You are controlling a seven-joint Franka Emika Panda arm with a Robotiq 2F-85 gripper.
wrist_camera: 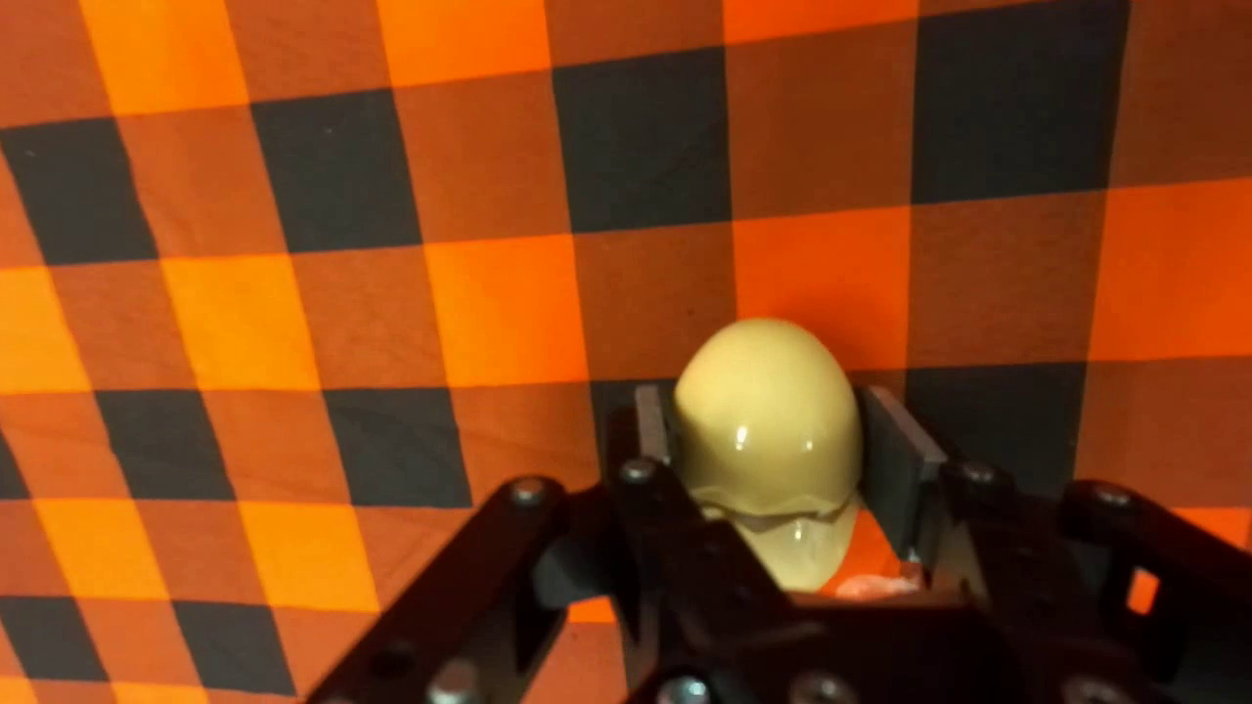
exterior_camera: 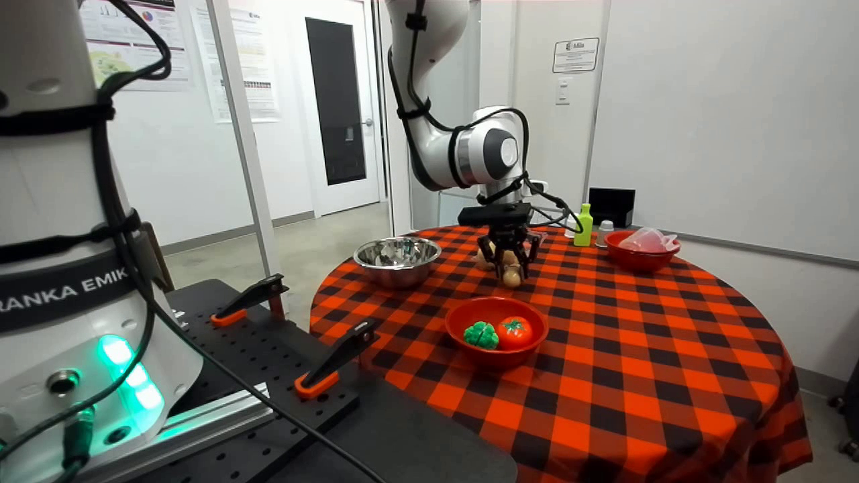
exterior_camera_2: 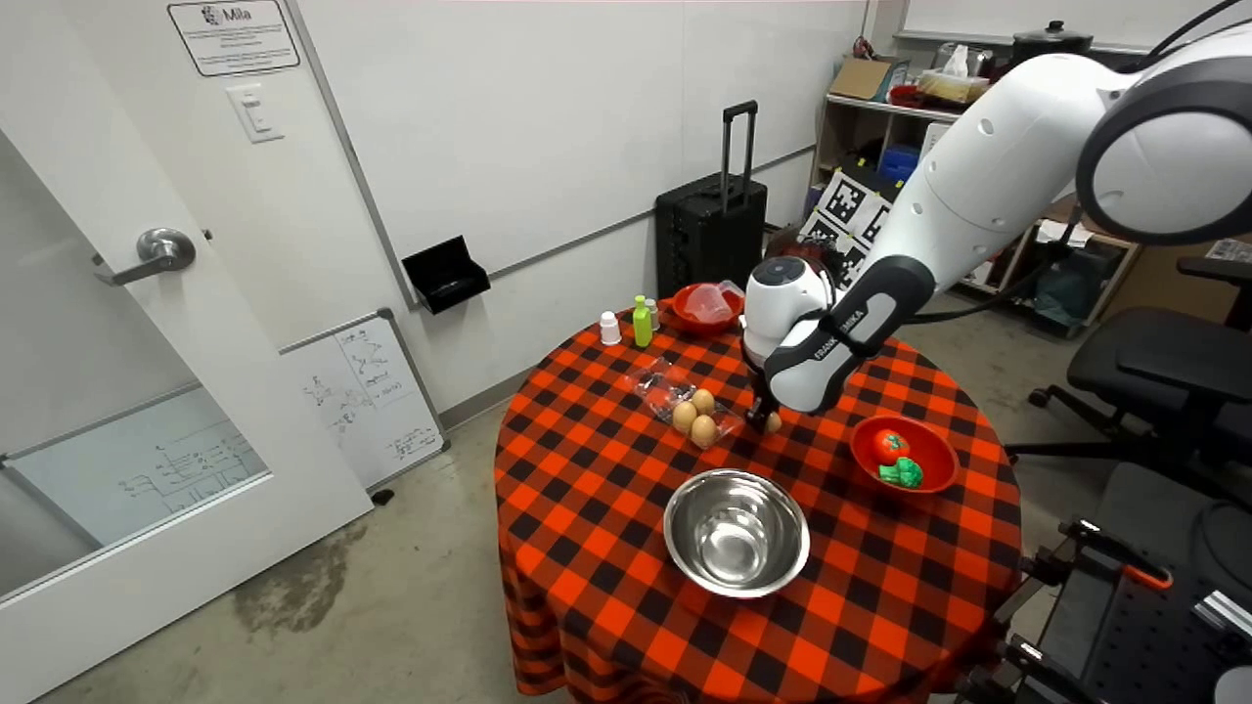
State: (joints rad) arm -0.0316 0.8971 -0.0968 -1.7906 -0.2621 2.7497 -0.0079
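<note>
The claw point(wrist_camera: 773, 430) is clamped on a glossy toy egg point(wrist_camera: 768, 396), low by the plaid-draped surface point(exterior_camera: 607, 362)! Light, even pressure should suit that jagged seam point(wrist_camera: 775, 511); lifting straight looks safest, clear of the plastic carton point(exterior_camera_2: 657, 383) nearby.

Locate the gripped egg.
The egg is in the gripper, right of centre in the wrist view; in an exterior view, it's right of the clear carton, left of the red bowl holding the tomato.

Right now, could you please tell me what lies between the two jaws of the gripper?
An egg lies there, with the jaws closed against its sides; a jagged line crosses it. The wrist view shows this.
</note>
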